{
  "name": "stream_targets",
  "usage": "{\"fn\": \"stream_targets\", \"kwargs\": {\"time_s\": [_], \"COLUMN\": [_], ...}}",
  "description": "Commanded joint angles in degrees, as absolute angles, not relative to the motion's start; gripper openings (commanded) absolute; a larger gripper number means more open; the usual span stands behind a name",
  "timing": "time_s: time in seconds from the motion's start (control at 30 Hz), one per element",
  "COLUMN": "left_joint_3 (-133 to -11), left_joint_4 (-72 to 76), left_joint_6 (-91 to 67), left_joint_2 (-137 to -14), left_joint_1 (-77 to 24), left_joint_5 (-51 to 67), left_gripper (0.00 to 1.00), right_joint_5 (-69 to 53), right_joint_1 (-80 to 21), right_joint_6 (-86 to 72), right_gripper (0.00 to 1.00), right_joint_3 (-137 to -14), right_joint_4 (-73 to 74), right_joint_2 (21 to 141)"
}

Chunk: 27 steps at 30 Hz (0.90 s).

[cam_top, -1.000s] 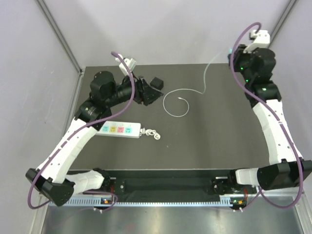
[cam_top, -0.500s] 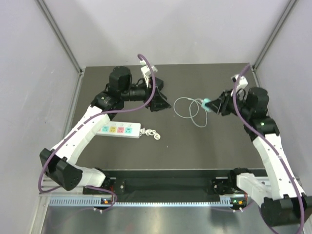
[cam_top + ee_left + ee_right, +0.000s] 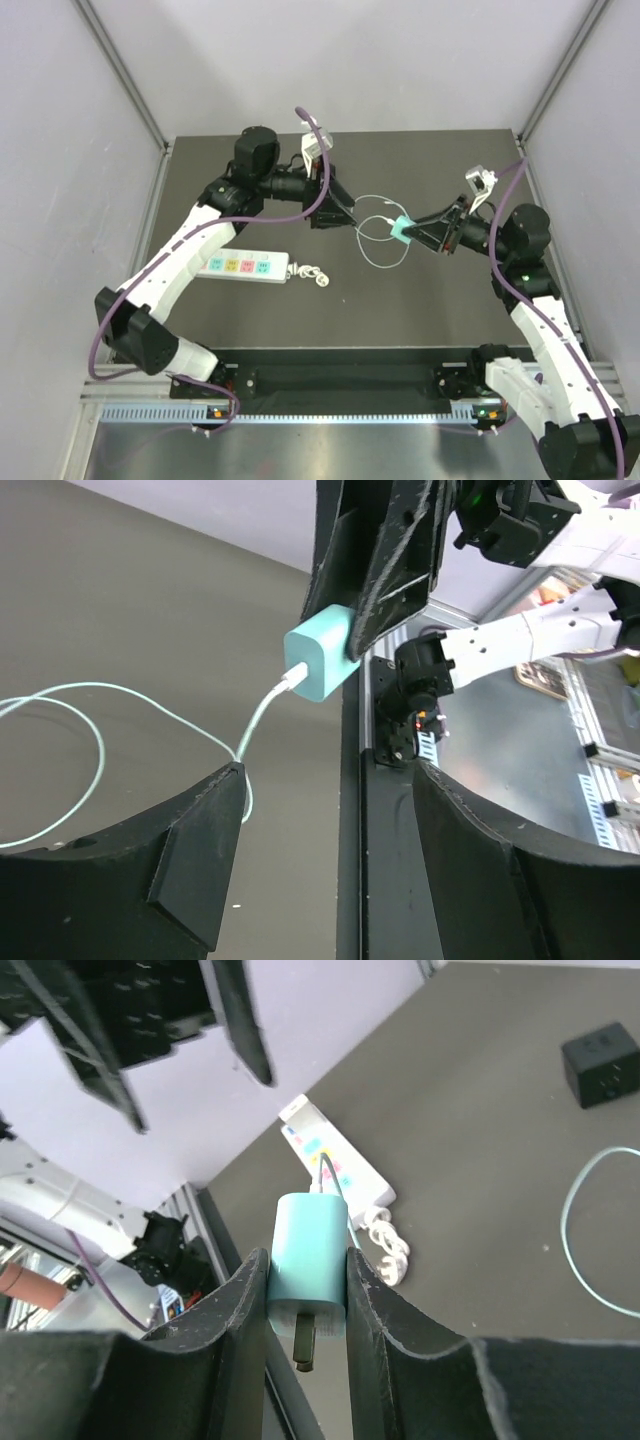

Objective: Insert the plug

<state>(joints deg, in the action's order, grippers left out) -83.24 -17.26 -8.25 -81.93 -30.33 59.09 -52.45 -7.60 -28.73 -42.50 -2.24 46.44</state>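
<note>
Dark table (image 3: 450, 300); one power strip (image 3: 243, 266); one teal plug (image 3: 308, 1250) clamped in right gripper (image 3: 408, 232); left gripper (image 3: 328, 770) wide.

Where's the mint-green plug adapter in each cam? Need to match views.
Top external: mint-green plastic plug adapter right of centre, clamped in the right hand.
Left wrist: adapter upper centre, same grip.
Right wrist: adapter centre, prong pointing down-frame.
Shared landmark: thin pale cable attached to the adapter.

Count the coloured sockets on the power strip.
4, along the white power strip: teal, yellow, pink, blue, left to right in the top view. None seems hidden.
</note>
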Motion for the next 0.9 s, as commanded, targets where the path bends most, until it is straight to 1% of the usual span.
{"fn": "stream_targets", "kwargs": {"time_s": [0.0, 0.07, 0.2, 0.3, 0.43, 0.47, 0.53, 0.73, 0.87], "left_joint_3": [-84.03, -83.15, -82.53, -82.53, -83.93, -83.76, -82.97, -83.41, -83.41], "left_joint_4": [-12.05, -7.85, -0.54, 3.24, 7.81, 11.82, 15.36, 16.87, 16.87], "left_joint_6": [-9.57, -14.46, -20.21, -21.09, -25.56, -28.71, -31.19, -32.52, -32.87], "left_joint_2": [-85.6, -87.09, -88.42, -88.77, -91.14, -91.93, -92.46, -94.66, -94.92], "left_joint_1": [-30.32, -30.67, -32.34, -33.49, -33.84, -34.1, -35.15, -37.27, -37.35], "left_joint_5": [66.0, 68.02, 70.31, 70.66, 73.37, 73.82, 74.27, 76.2, 76.55], "left_gripper": [0.72, 0.71, 0.69, 0.69, 0.69, 0.68, 0.66, 0.61, 0.56], "right_joint_5": [-55.02, -56.07, -56.42, -56.6, -54.93, -54.93, -54.84, -54.93, -55.72], "right_joint_1": [-8.52, -8.88, -9.84, -10.63, -11.77, -11.86, -12.3, -12.92, -12.92], "right_joint_6": [-36.1, -37.79, -38.23, -37.79, -34.37, -34.37, -34.54, -35.86, -38.75], "right_gripper": [0.0, 0.0, 0.0, 0.0, 0.0, 0.0, 0.0, 0.0, 0.0], "right_joint_3": [-39.65, -39.11, -40.08, -40.52, -42.18, -42.19, -41.75, -39.11, -36.57], "right_joint_4": [-19.92, -22.93, -23.9, -23.2, -17.07, -17.05, -18.27, -23.38, -30.91], "right_joint_2": [45.0, 45.7, 46.23, 46.05, 45.97, 45.97, 45.79, 45.53, 44.91]}}
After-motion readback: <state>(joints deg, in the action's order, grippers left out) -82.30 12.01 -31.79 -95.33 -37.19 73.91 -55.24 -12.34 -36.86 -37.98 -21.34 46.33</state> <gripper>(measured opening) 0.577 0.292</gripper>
